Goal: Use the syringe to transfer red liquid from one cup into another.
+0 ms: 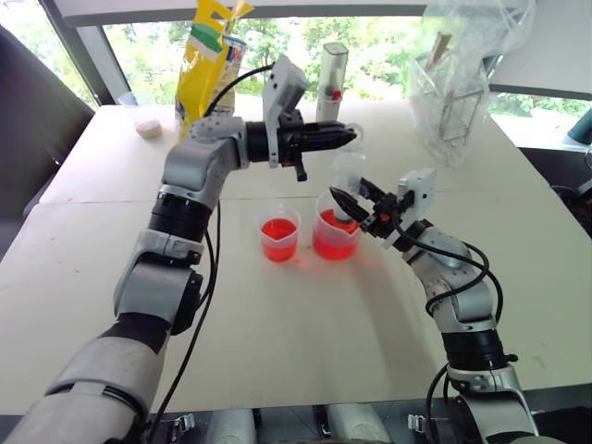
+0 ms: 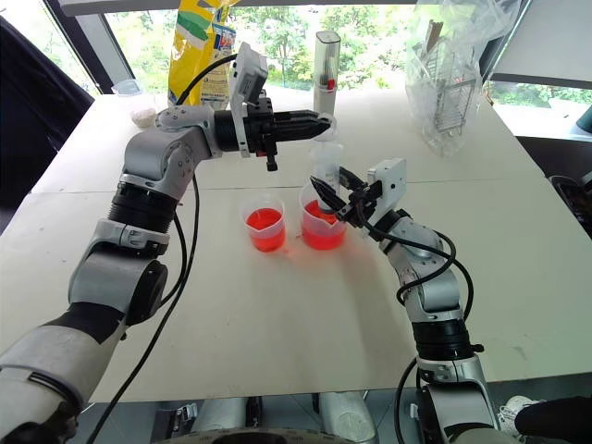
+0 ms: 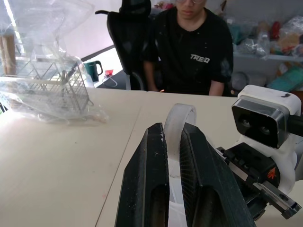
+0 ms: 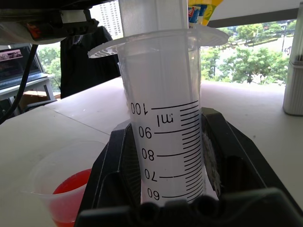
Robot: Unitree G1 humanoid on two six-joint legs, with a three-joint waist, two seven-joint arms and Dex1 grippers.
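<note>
The syringe [image 1: 347, 190] is being held upright over the larger cup [image 1: 335, 237]: barrel clamped by the right gripper [image 1: 356, 205], plunger ring pinched directly above by the left gripper [image 1: 344, 138].

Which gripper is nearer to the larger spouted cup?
Right. The right gripper grips the syringe barrel directly above the larger cup; the left gripper is higher, shut on the plunger ring.
</note>
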